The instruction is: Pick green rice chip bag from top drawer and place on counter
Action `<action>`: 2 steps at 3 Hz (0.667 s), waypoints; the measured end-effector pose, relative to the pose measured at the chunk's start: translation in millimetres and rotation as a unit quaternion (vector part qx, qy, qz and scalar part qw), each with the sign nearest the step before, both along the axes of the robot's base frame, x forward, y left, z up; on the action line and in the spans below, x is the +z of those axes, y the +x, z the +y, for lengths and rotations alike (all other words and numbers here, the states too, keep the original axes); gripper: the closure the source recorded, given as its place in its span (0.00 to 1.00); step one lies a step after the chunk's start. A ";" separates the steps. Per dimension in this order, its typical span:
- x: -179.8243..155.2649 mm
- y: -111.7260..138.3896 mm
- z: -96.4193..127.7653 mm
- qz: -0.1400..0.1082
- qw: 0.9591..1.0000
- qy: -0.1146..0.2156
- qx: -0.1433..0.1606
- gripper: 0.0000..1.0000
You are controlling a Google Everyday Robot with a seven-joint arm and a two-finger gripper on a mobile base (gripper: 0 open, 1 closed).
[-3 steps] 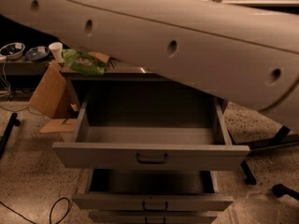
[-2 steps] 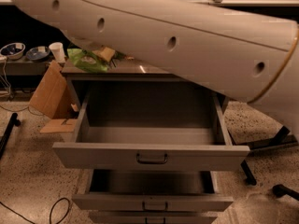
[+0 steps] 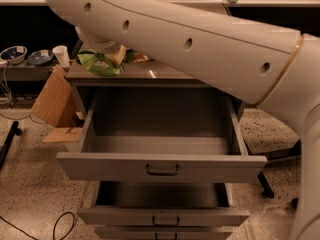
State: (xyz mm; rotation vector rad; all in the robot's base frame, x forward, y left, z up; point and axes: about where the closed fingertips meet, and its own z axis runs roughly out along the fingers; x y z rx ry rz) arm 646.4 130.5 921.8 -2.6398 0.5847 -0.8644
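The green rice chip bag (image 3: 98, 64) is held over the left end of the counter (image 3: 167, 73), bright light green and crumpled. My gripper (image 3: 111, 50) is at the end of the big white arm that crosses the view. It holds the bag, mostly hidden by the arm. The top drawer (image 3: 161, 166) is pulled wide open, and the part of its inside that shows is empty.
A yellowish piece beside the bag moves along with my gripper. The second drawer (image 3: 162, 215) is slightly open. A cardboard box (image 3: 51, 103) leans at the cabinet's left. Bowls (image 3: 14, 54) and a white cup (image 3: 62, 55) stand on a low shelf at left. A cable (image 3: 60, 224) lies on the floor.
The arm has brought my gripper a little down and to the right, uncovering more of the counter. The green bag has moved a little to the right with my gripper. The drawer has not moved.
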 end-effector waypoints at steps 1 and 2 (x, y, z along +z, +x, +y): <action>17.2 9.8 14.8 -0.027 0.999 -0.009 0.038 1.00; 29.6 16.5 30.1 -0.046 0.997 -0.020 0.066 1.00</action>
